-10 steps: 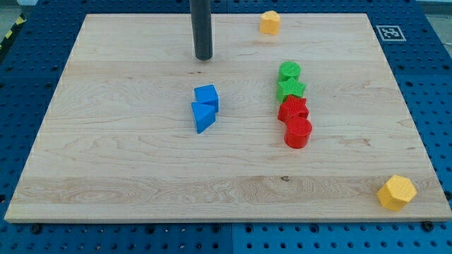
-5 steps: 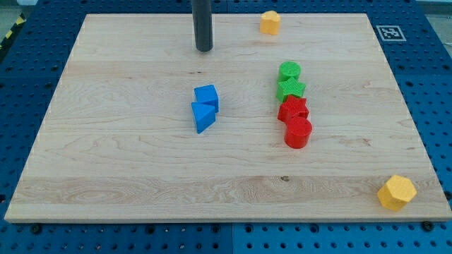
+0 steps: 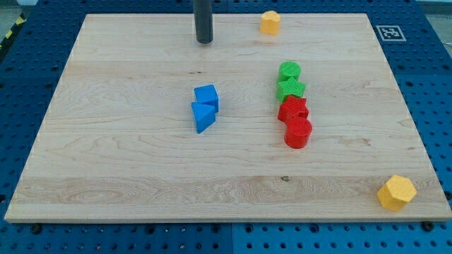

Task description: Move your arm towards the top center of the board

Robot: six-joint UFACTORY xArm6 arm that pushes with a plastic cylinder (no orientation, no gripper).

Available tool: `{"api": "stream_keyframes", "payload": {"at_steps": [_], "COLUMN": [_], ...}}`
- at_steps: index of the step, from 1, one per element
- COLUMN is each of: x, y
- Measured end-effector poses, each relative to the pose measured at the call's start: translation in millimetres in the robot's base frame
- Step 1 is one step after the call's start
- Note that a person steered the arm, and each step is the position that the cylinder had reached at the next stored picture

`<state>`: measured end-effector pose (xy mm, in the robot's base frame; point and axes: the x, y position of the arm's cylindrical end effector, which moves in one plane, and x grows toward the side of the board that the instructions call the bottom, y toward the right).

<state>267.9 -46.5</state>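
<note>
My tip (image 3: 204, 41) rests on the wooden board (image 3: 127, 155) near its top edge, a little left of centre. It touches no block. A small yellow block (image 3: 269, 22) lies to the tip's right at the top edge. A blue cube (image 3: 207, 97) and a blue triangular block (image 3: 202, 117) sit together below the tip, near the board's middle.
Right of centre stands a column of touching blocks: a green cylinder (image 3: 289, 71), a green star (image 3: 290, 89), a red star (image 3: 293, 109) and a red cylinder (image 3: 298, 132). A yellow hexagonal block (image 3: 396, 192) sits at the bottom right corner. A tag marker (image 3: 390, 32) is at the top right.
My tip has moved steadily toward the view's top, from about a quarter down the board to near its top edge. No block has moved.
</note>
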Motion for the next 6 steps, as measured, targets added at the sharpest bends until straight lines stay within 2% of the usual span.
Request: {"api": "stream_keyframes", "payload": {"at_steps": [6], "x": [-33.1], "y": [0.0]}}
